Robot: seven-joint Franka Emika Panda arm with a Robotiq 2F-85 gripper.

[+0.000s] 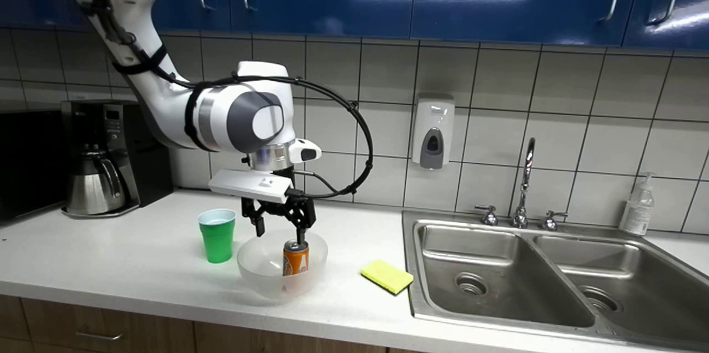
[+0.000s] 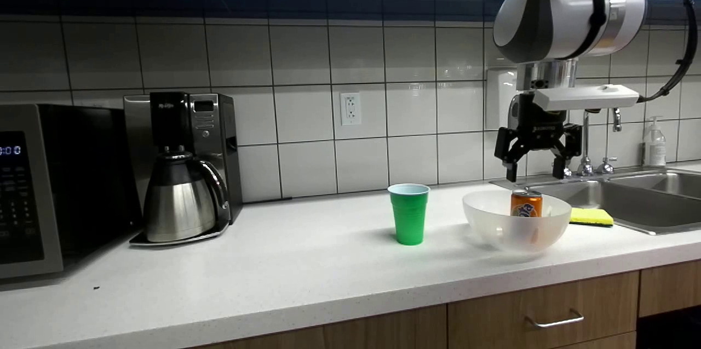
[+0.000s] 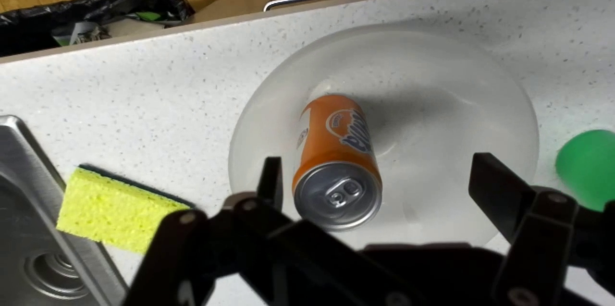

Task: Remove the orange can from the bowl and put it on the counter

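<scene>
The orange can stands upright in the clear bowl, its silvery top facing up. Can and bowl also show in an exterior view. The bowl rests on the white counter. My gripper is open and empty above the bowl, its fingertips just above the can's top. In the wrist view the gripper has its fingers wide apart. The can lies between them in that view, much nearer the left finger. The bowl wall shows around it.
A green cup stands beside the bowl. A yellow sponge lies on the bowl's other side, by the steel sink. A coffee maker and microwave stand farther along the counter. The counter's front edge runs close to the bowl.
</scene>
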